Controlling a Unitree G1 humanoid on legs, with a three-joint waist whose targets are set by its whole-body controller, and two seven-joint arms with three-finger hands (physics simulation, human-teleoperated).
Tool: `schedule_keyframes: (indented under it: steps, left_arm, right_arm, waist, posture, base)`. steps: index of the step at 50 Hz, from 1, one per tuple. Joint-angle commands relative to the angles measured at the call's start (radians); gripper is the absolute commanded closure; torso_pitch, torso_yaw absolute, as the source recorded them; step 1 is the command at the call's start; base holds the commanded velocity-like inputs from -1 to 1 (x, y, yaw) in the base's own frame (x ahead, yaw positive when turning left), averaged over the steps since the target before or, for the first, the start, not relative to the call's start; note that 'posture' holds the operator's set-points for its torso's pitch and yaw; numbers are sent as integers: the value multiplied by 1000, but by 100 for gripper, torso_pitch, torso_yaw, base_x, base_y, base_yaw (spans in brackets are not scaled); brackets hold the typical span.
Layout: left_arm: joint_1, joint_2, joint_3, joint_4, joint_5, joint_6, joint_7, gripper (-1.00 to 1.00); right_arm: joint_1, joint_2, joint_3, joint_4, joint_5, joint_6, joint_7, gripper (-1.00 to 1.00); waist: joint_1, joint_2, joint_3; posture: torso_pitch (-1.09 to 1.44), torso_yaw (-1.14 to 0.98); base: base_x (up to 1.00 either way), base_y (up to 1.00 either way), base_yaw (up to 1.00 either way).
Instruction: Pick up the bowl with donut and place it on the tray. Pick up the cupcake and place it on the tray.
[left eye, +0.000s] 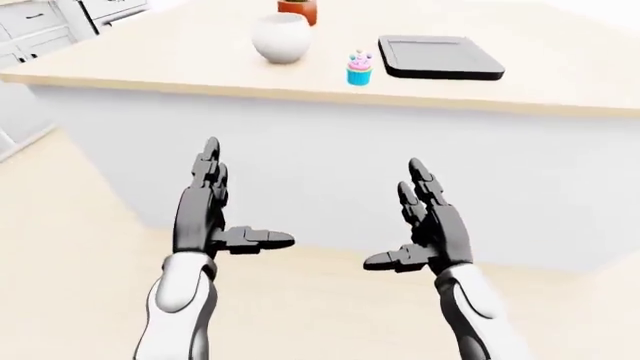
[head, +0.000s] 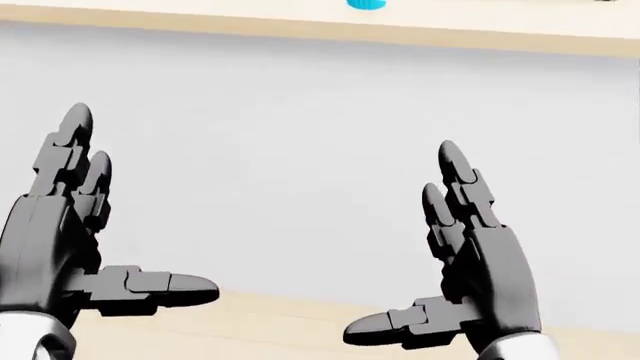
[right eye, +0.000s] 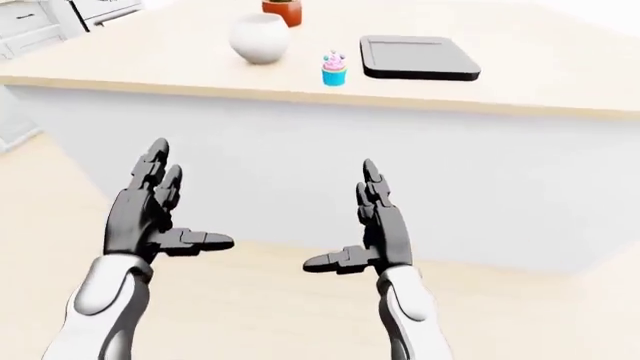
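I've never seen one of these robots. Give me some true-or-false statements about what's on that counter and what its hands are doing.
1. The cupcake sits on the tray. False: it stands on the counter, left of the tray.
2. Both hands are open and empty. True: left hand, right hand.
3. The tray holds a bowl. False: it is empty; the white bowl is left of the cupcake.
4. The hands are below the countertop in the left-eye view. True.
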Motion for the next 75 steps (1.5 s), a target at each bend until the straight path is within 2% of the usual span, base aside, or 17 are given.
schedule_keyframes:
  steps: [1, 9, 12, 18, 28, 32, 33, 40, 45, 47, 55, 67, 70, 71, 72, 73, 75]
  left_arm:
    - [-50, -2, -35, -95, -17, 25, -17, -100]
    - [-57, -1, -35, -79, -14, 12, -21, -100]
    - [-56, -1, -38, -105, -12, 36, -22, -100]
    - [-67, 0, -35, -114, -11, 52, -22, -100]
    - [-74, 3, -29, -114, -15, 54, -22, -100]
    - [-83, 8, -22, -126, -19, 68, -24, -100]
    - [-85, 9, -19, -139, -20, 80, -24, -100]
    - [-103, 21, 1, -189, -36, 134, -21, -100]
    - [-130, 38, 30, -224, -57, 182, -18, -100]
    - [-136, 44, 36, -231, -64, 192, -16, -100]
    - [-132, 49, 37, -239, -74, 194, -7, -100]
    - [-128, 50, 39, -233, -78, 185, -5, -100]
    - [-130, 50, 36, -234, -77, 187, -4, -100]
    - [-130, 50, 35, -236, -77, 190, -4, -100]
    - [-131, 50, 34, -238, -77, 192, -3, -100]
    - [-135, 51, 31, -241, -74, 199, -3, -100]
    - [-138, 51, 32, -244, -74, 205, -3, -100]
  right_arm:
    - [-18, -12, -48, -73, -3, -34, -19, -100]
    - [-24, -14, -51, -55, -5, -46, -17, -100]
    - [-20, -15, -57, -72, 2, -36, -18, -100]
    - [-22, -17, -62, -79, 8, -34, -18, -100]
    - [-24, -20, -77, -106, 26, -13, -20, -100]
    - [-24, -24, -83, -151, 33, 24, -26, -100]
    - [-24, -24, -86, -164, 36, 34, -27, -100]
    - [-29, -28, -92, -190, 39, 47, -27, -100]
    - [-38, -33, -102, -241, 46, 93, -31, -100]
    - [-43, -33, -104, -245, 47, 98, -32, -100]
    - [-49, -36, -123, -277, 62, 125, -37, -100]
    - [-45, -38, -137, -262, 74, 108, -34, -100]
    - [-46, -38, -141, -271, 87, 118, -39, -100]
    - [-47, -37, -144, -271, 93, 118, -41, -100]
    - [-48, -38, -145, -267, 95, 116, -41, -100]
    - [-49, -40, -145, -261, 97, 110, -40, -100]
    - [-49, -40, -145, -262, 98, 111, -41, -100]
  waist:
    - [-16, 2, -23]
    - [-14, -64, -62]
    - [-35, -27, -17]
    - [-47, 83, -28]
    - [-20, 8, -25]
    - [-15, -84, -50]
    - [-31, -50, -29]
    - [-50, -27, -20]
    - [-45, 67, -78]
    - [-31, 50, -28]
    - [-51, -83, -49]
    - [-66, -6, -52]
    - [-66, 49, -54]
    - [-68, 139, -68]
    - [-58, 100, -40]
    - [-65, 102, -62]
    - [-54, 86, -27]
  posture:
    - [0, 0]
    - [0, 0]
    - [0, 0]
    - [0, 0]
    - [0, 0]
    - [0, 0]
    - [0, 0]
    - [0, 0]
    - [0, 0]
    - [0, 0]
    - [0, 0]
    - [0, 0]
    - [0, 0]
    - [0, 0]
    - [0, 0]
    - [0, 0]
    - [0, 0]
  base:
    - [0, 0, 0]
    - [1, 0, 0]
    - [26, 0, 0]
    - [30, 0, 0]
    - [46, 0, 0]
    - [50, 0, 0]
    - [38, 0, 0]
    - [33, 0, 0]
    - [2, 5, 0]
    - [0, 29, 0]
    - [0, 41, 0]
    - [0, 55, 0]
    - [0, 46, 0]
    - [0, 0, 0]
    - [0, 0, 0]
    - [29, 0, 0]
    - [31, 0, 0]
